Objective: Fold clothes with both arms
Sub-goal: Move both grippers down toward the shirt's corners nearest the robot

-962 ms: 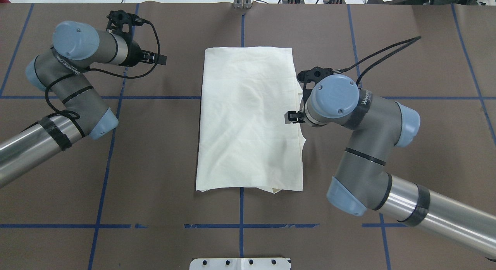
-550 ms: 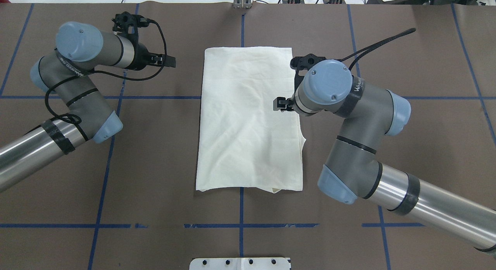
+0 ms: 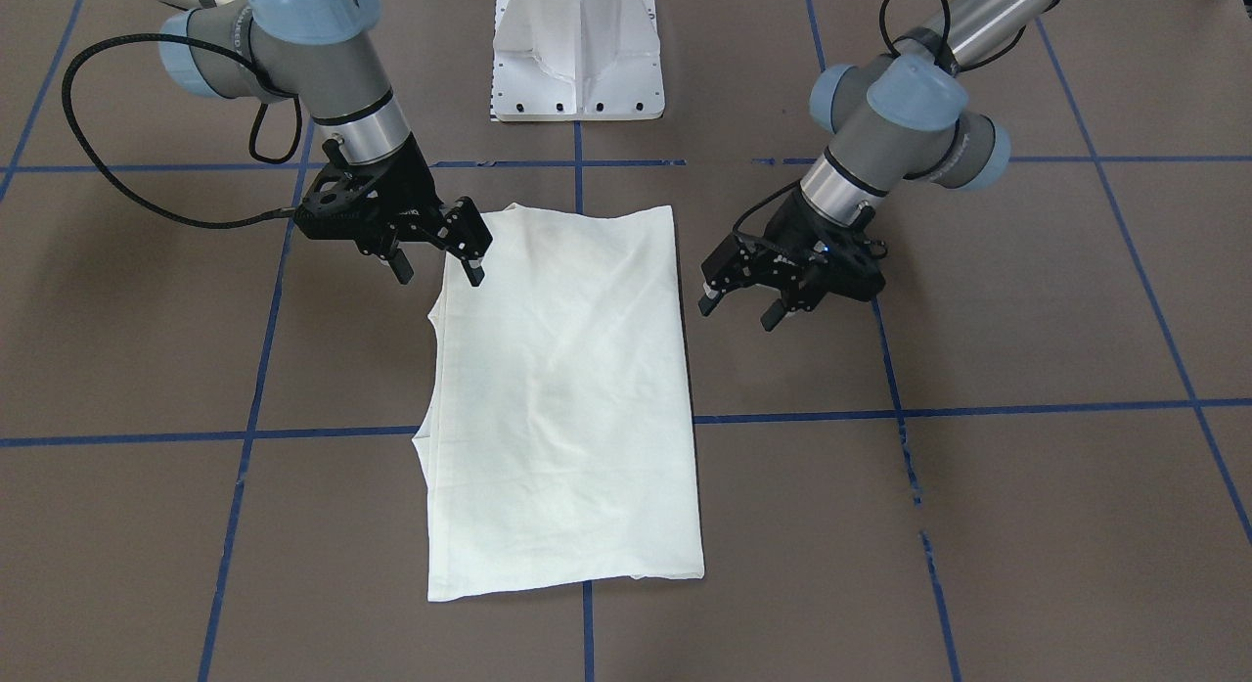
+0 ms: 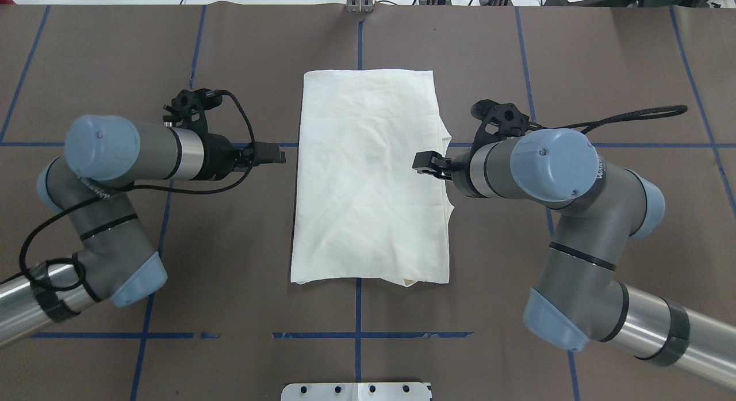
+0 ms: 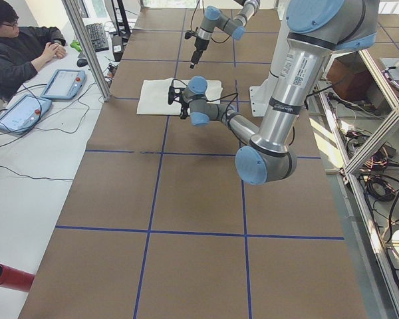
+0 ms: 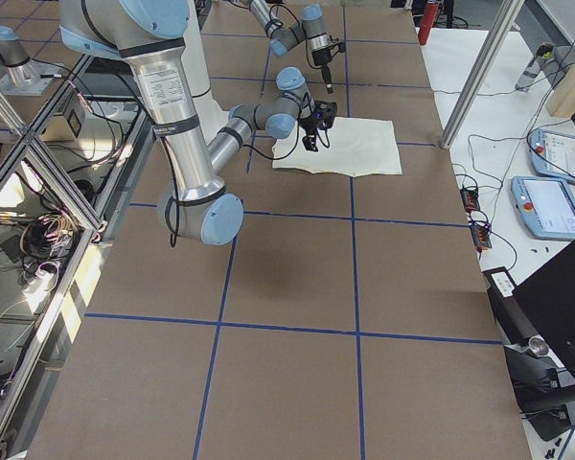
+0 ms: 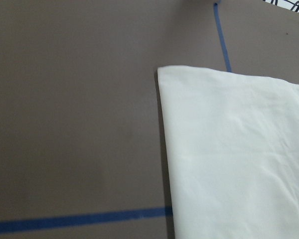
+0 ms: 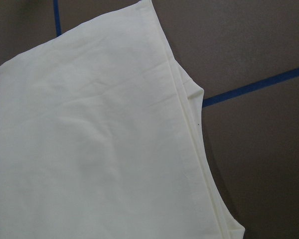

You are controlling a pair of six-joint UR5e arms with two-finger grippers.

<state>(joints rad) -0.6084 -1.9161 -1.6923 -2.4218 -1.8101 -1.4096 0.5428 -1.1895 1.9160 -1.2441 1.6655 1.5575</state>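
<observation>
On the left side of the overhead view, the left arm (image 4: 132, 153) reaches across the brown table (image 4: 230, 245), which is divided by blue tape lines (image 4: 144, 335). The left gripper (image 4: 277, 154) hangs just beside the left long edge of the T-shirt (image 4: 368, 176) and is apart from the cloth. In the front-facing view its two fingers are spread and there is nothing between them.

In the middle, the cream T-shirt lies flat on the table. It is folded into a long rectangle, the plain side is up, and only soft wrinkles show. On its right long edge the layers do not match exactly, so a small step of cloth sticks out.

On the right, the right gripper (image 4: 424, 161) is over this right edge of the shirt. Its fingers are also spread: in the front-facing view one fingertip (image 3: 476, 274) is over the cloth and the other is over the bare table. I cannot tell if it touches the cloth. The right arm (image 4: 552, 165) bends behind it.
</observation>
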